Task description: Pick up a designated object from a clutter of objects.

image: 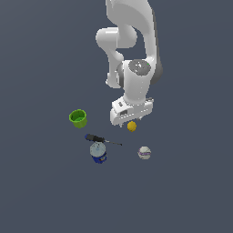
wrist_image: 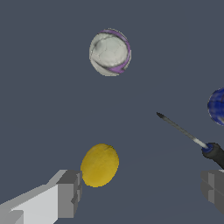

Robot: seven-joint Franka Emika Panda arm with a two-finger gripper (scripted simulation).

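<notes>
The gripper (wrist_image: 140, 192) is seen spread wide with nothing held, hovering over the yellow lemon (wrist_image: 99, 165), which rests on the floor just beside one fingertip (wrist_image: 68, 192) rather than centred in the gap. If a descent and close are made from this offset, the lemon is likely to be clipped by that finger and rolled away, being smooth and oval. The screwdriver (wrist_image: 188, 134) tip is near the other finger and could be nudged; the white ball (wrist_image: 110, 52) lies well apart.
</notes>
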